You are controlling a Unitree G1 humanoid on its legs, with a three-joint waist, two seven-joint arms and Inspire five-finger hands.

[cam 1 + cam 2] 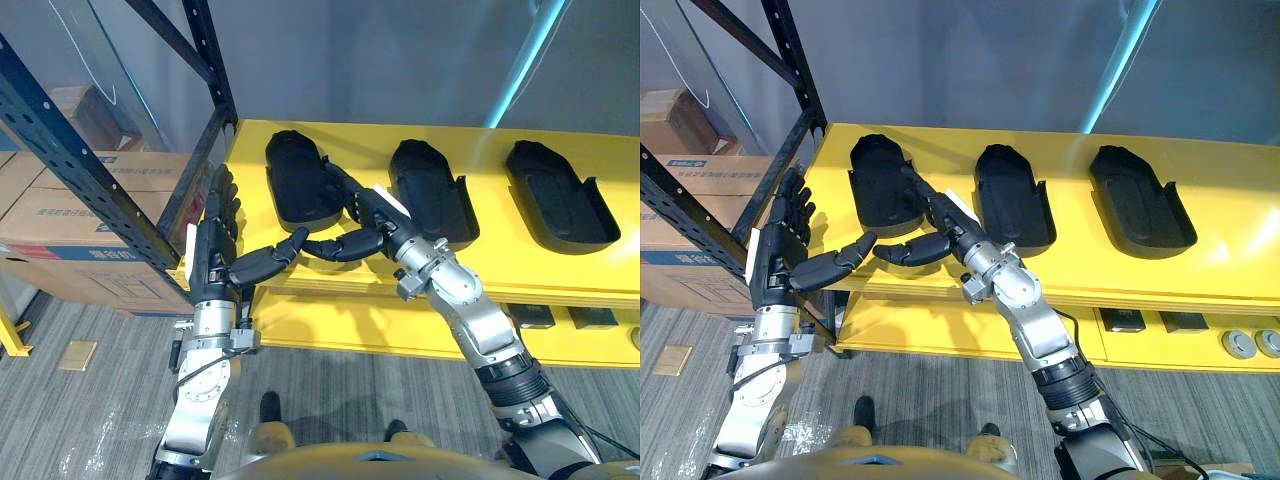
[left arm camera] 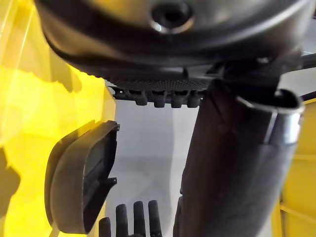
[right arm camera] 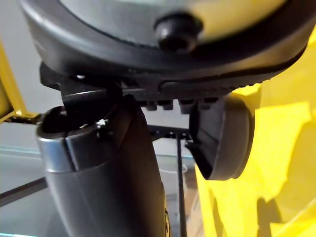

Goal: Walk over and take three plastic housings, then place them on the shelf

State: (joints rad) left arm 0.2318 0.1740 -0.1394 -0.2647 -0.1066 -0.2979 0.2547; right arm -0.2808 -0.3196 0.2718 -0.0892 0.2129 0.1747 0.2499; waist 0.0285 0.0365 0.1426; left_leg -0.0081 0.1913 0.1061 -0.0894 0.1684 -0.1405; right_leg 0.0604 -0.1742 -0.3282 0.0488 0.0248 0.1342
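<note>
the leftmost housing lies 12-to-6 on the yellow tabletop; your right robot hand, fingers straight, touches its 3 o'clock side, your left robot hand, likewise straight-fingered, stands clear of it at 9.

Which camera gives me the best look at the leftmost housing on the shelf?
Right eye view: the leftmost housing lies nearly whole, seen from above, on the yellow shelf. Left eye view shows much the same. Both wrist views catch it edge-on.

Three black plastic housings
</note>
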